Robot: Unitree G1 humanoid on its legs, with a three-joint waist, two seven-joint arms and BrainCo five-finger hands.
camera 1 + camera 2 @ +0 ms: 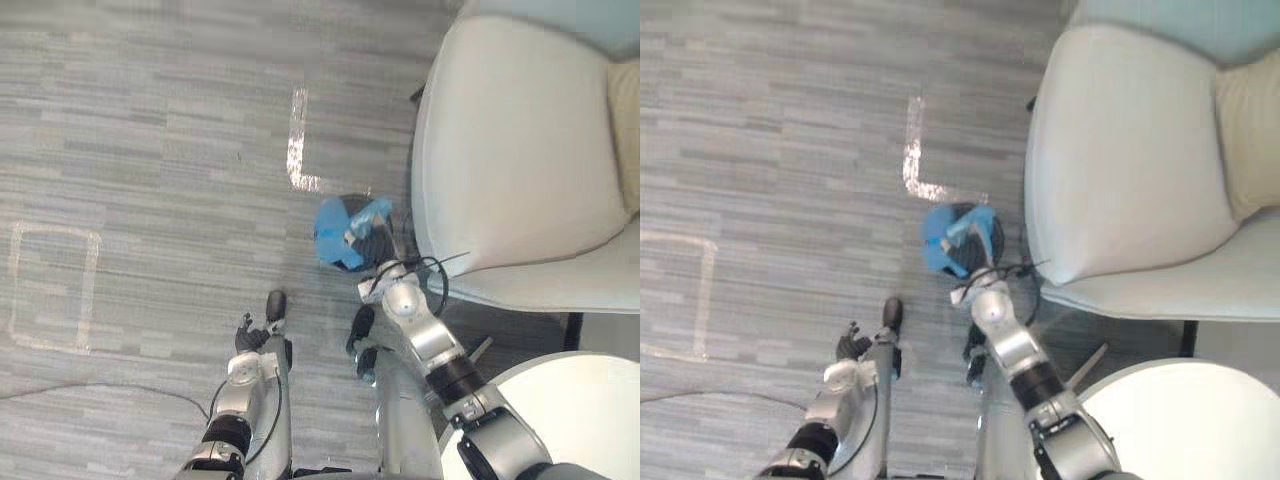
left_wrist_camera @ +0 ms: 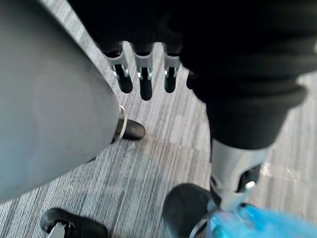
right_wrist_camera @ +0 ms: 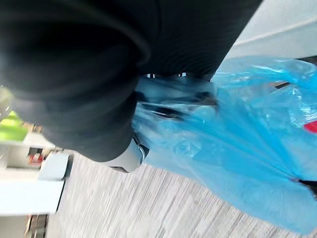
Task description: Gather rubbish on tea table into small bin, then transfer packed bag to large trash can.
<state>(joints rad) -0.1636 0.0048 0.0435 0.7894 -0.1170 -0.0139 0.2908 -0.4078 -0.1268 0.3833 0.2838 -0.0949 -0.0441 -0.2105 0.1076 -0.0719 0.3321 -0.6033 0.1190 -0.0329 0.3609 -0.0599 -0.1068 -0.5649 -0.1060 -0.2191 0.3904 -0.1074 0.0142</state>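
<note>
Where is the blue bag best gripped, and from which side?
Grip the bag by the loose film bunched above the bin, coming down from the open-floor side. The chair crowds the other side, and the film there stands clear of the rim, so it should pinch easily.

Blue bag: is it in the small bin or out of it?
In. The blue bag sits inside the dark rim of the small bin, which stands on the floor beside the white armchair.
</note>
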